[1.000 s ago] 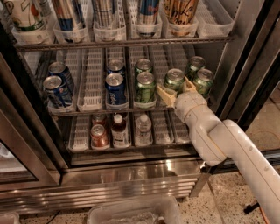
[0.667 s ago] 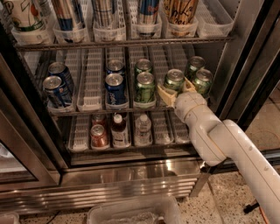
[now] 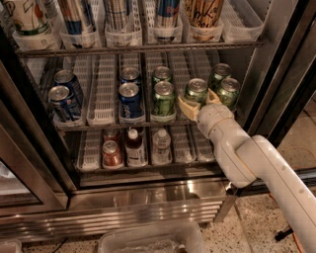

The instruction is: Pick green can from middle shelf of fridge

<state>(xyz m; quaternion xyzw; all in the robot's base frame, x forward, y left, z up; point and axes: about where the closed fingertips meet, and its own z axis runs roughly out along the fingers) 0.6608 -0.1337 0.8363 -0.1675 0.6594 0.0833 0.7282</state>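
Warm, rather dim light falls from above and in front. The fridge [image 3: 148, 197] throws pale streaks of glare off its steel base, and can tops on the middle shelf [image 3: 101, 89] gleam while its back sinks into shadow. The pale hand [image 3: 199, 102], at the shelf's front right with fingers closed about a green can [image 3: 197, 88], is evenly lit. Upright lines lean outward near the edges.

No lettering I can read for certain, pale markings on the green can [image 3: 196, 89] and bright print on the tall cans [image 3: 203, 12] above, perhaps brand names, hand [image 3: 198, 103] at the middle shelf [image 3: 104, 94], fingers closed either side of that can
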